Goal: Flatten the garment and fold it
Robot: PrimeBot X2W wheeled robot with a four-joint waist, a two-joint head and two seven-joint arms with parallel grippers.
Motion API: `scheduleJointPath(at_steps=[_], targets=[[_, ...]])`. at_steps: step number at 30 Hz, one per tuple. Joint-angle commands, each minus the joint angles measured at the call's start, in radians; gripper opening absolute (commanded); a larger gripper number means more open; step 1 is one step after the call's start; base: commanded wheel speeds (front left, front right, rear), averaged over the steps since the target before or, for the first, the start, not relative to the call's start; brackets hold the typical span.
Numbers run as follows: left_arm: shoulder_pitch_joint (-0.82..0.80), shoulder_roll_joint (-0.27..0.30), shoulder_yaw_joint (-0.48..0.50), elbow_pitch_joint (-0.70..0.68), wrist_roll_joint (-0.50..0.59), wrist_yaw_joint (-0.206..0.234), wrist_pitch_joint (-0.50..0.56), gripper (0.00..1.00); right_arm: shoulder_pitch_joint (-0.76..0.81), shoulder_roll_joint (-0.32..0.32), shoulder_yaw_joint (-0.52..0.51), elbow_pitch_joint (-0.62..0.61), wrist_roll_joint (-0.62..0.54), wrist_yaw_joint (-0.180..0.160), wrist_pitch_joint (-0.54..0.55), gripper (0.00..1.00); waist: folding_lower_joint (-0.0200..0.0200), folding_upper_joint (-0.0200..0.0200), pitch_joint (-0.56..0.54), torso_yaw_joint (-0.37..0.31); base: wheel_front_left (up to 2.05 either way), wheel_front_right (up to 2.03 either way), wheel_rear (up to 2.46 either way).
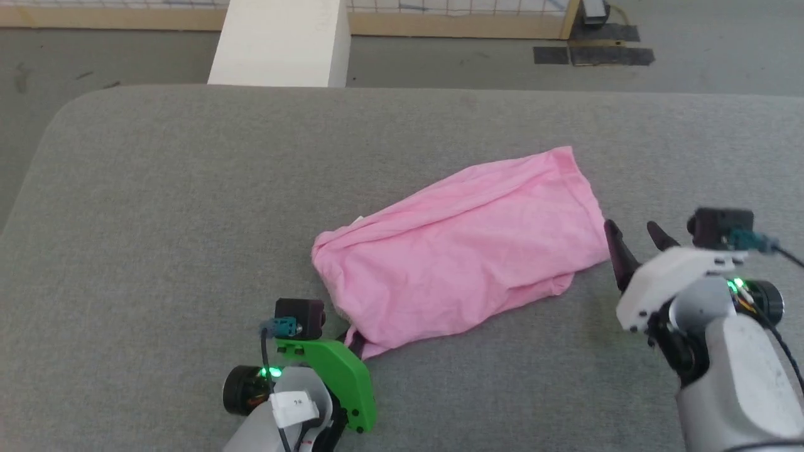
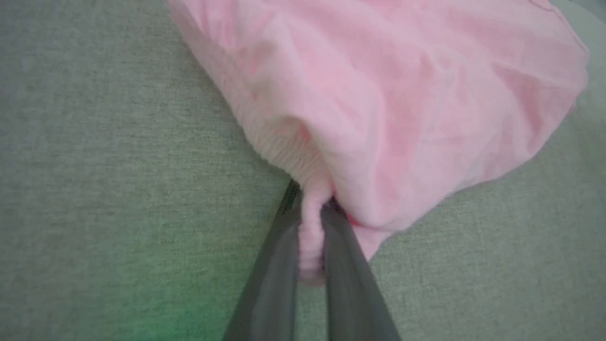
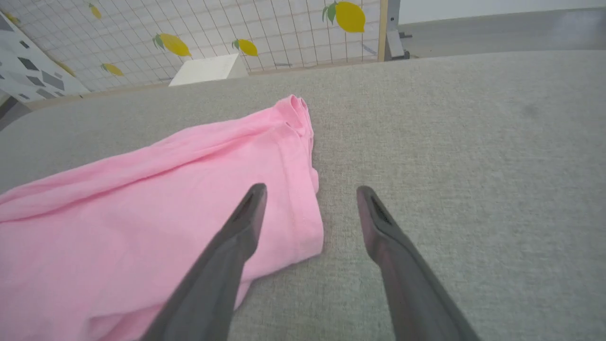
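Note:
The light pink garment (image 1: 458, 251) lies folded in a slanted oblong on the grey padded surface (image 1: 157, 207), wrinkled, with a small white tag at its left upper edge. My left gripper (image 1: 353, 339) is shut on the garment's near left corner; in the left wrist view a bunched strip of pink garment (image 2: 378, 94) sits pinched between the two fingers (image 2: 279, 246) of the left gripper (image 2: 312, 208). My right gripper (image 1: 634, 229) hovers open just off the garment's right end. In the right wrist view the right gripper (image 3: 310, 192) straddles the hemmed edge of the garment (image 3: 165, 199), one finger over cloth.
A white block (image 1: 282, 44) stands beyond the surface's far edge, with a wooden-framed mesh fence (image 3: 265, 33) bearing lemon pictures behind it. Dark mats (image 1: 593, 53) lie on the floor at the back right. Bare grey padding spreads left of and behind the garment.

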Motion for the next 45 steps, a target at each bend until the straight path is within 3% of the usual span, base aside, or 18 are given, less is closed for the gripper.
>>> scheduleJointPath(at_steps=[1,6,11,13,14,15,16,23,35,39,45], targets=[[-0.018,-0.002,-0.002,0.001,-0.005,-0.007,-0.006,0.0,-0.042,0.0,-0.01,0.037,-0.005,-0.002,0.017,1.0,0.0001,0.0,0.025,0.024,0.0,0.0,0.0],[-0.041,-0.007,-0.009,-0.003,-0.003,-0.013,-0.015,0.0,-0.18,0.0,-0.054,0.222,-0.021,-0.002,0.125,1.0,0.0001,0.0,0.061,0.05,0.0,0.0,0.0],[-0.059,-0.011,-0.013,0.001,-0.002,-0.017,-0.025,0.0,-0.264,0.0,-0.044,0.331,-0.068,-0.002,0.234,1.0,0.0001,0.0,0.083,0.064,0.0,0.0,0.0],[-0.061,-0.013,-0.013,0.004,-0.003,-0.018,-0.03,0.0,-0.277,0.0,-0.041,0.35,-0.091,-0.002,0.278,0.44,0.0001,0.0,0.085,0.065,0.0,0.0,0.0],[-0.061,-0.013,-0.013,0.006,-0.005,-0.019,-0.032,0.0,-0.277,0.0,-0.044,0.351,-0.11,-0.002,0.297,0.21,0.0001,0.0,0.084,0.064,0.0,0.0,0.0],[-0.06,-0.013,-0.013,0.007,-0.006,-0.019,-0.034,0.0,-0.275,0.0,-0.047,0.346,-0.123,-0.002,0.307,0.06,0.0001,0.0,0.081,0.064,0.0,0.0,0.0],[-0.058,-0.013,-0.013,0.009,-0.008,-0.02,-0.035,0.0,-0.269,0.0,-0.048,0.334,-0.13,-0.002,0.311,0.0,0.0001,0.0,0.075,0.062,0.0,0.0,0.0],[-0.03,0.016,-0.007,-0.005,-0.022,-0.023,-0.025,0.0,-0.154,0.0,-0.039,0.153,-0.099,-0.002,0.293,0.0,0.0001,0.0,0.012,0.03,0.0,0.0,0.0],[0.094,0.133,-0.016,-0.193,-0.043,-0.004,0.11,0.0,0.347,0.0,-0.078,-0.455,0.084,-0.002,0.489,0.0,0.0001,0.0,-0.062,-0.041,0.0,0.0,0.0],[0.135,0.155,-0.028,-0.235,-0.057,0.01,0.17,0.0,0.442,0.0,-0.103,-0.488,0.105,-0.002,0.5,0.0,0.0001,0.0,-0.056,-0.058,0.0,0.0,0.0],[0.187,0.168,-0.045,-0.26,-0.083,0.029,0.242,0.0,0.456,0.0,-0.091,-0.377,0.105,-0.002,0.43,0.0,0.0001,0.0,-0.046,-0.071,0.0,0.0,0.0]])
